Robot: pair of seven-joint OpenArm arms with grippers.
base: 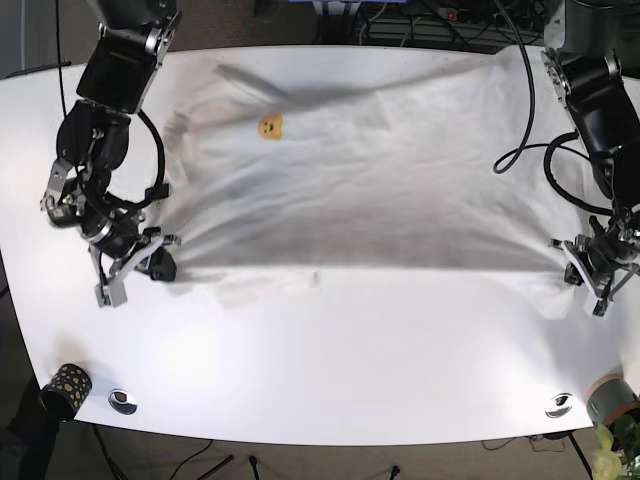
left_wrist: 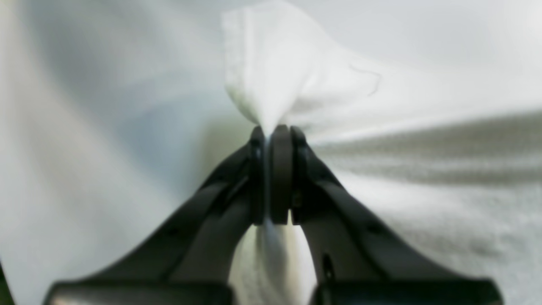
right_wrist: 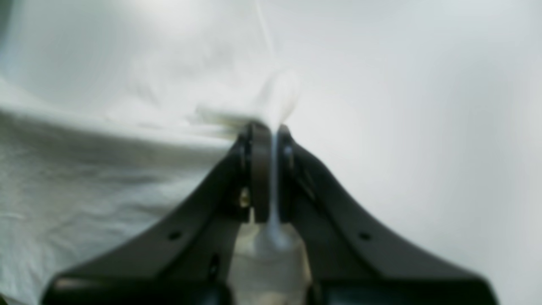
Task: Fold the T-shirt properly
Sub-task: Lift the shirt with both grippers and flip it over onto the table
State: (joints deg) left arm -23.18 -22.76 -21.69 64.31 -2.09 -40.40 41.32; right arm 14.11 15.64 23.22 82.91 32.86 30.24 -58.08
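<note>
A white T-shirt [base: 360, 170] with a small yellow logo [base: 270, 126] lies spread across the white table [base: 330, 370]. Its near edge is stretched between my two grippers. At the view's right in the base view, my left gripper [base: 565, 262] is shut on one end of that edge. In the left wrist view, a white bunch of cloth [left_wrist: 271, 76] sticks out past the left gripper [left_wrist: 273, 129]. At the view's left, my right gripper [base: 163, 268] is shut on the other end. The right wrist view shows a thin fold pinched in the right gripper [right_wrist: 271, 127].
A dark dotted cup [base: 65, 385] stands at the table's near left corner and a grey cup [base: 610, 398] beside a plant [base: 615, 452] at the near right. Two metal discs [base: 122, 400] [base: 558, 405] sit along the front edge. Cables [base: 520, 110] run at the back right.
</note>
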